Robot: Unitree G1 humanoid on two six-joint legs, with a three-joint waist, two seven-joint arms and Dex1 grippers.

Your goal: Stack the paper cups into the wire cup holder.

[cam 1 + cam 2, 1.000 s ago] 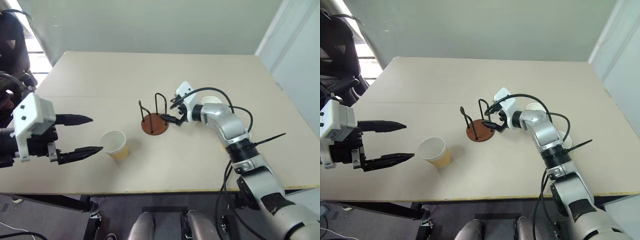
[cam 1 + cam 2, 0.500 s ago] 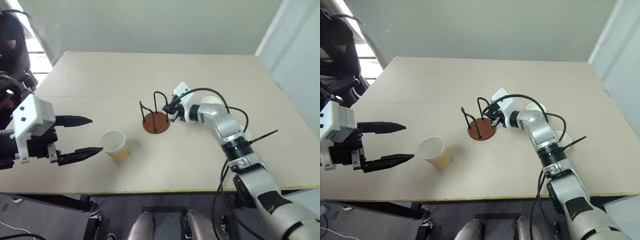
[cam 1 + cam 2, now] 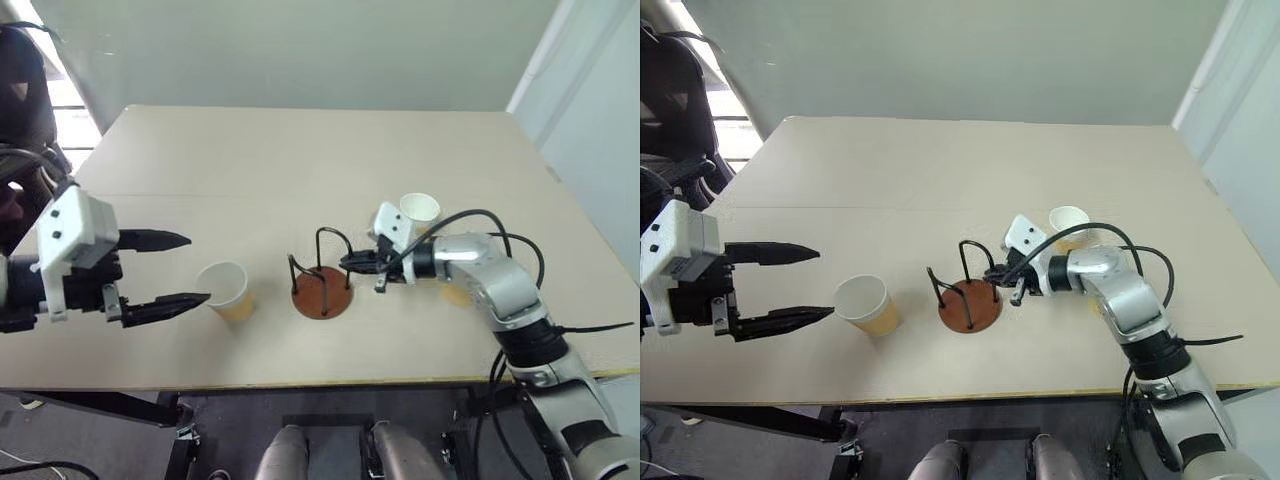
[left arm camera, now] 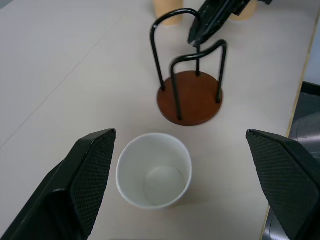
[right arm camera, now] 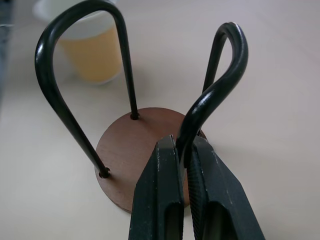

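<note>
A beige table (image 3: 300, 160) stands against a pale wall, with a dark chair (image 3: 25, 85) past its far left corner.

The wire cup holder (image 3: 322, 283) stands upright near the front middle of the table: a round reddish-brown base carrying two black wire loops. It holds no cup. The right gripper (image 5: 184, 165) reaches in from the holder's right side, its fingers closed tightly on the upper part of one wire loop, well above the base.

One paper cup (image 3: 226, 291) stands upright on the table, mouth up, to the left of the holder and apart from it. A second paper cup (image 3: 419, 212) stands upright behind the right gripper's wrist. A third cup (image 3: 457, 295) shows as a tan patch behind the right forearm; its pose cannot be told.

The left gripper (image 3: 170, 270) hangs at the left edge of the table, pointing toward the first cup. Its fingers are spread wide and hold nothing; the cup sits just beyond the fingertips, between their lines, without contact.
</note>
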